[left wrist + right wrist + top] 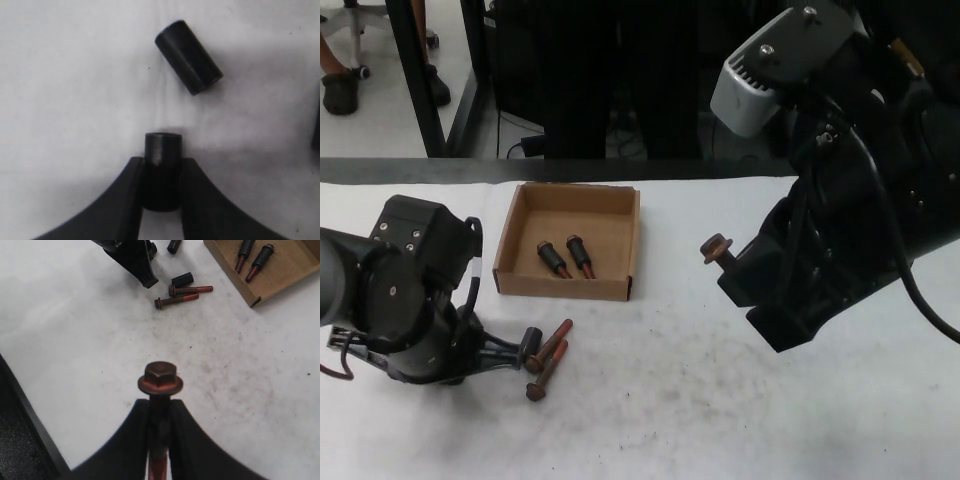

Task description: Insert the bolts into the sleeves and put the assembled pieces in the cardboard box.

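Bordering scuffed white bench (720, 430), room (380, 110) beyond.

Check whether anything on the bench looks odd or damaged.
Nothing stands out. The left gripper holds a black cylindrical sleeve, the right gripper a copper hex-head bolt; two assembled pieces lie inside the upright brown cardboard box.

- Your left arm (395, 300) is black with a grey rounded joint (340, 275) (a thin red wire (332, 372) trails beside it).
- Your right arm (840, 230) is black and carries a silver-grey ribbed housing (765, 70) and a thick black cable (925, 305).
- Your fingers (112, 210) are matte black and angular.
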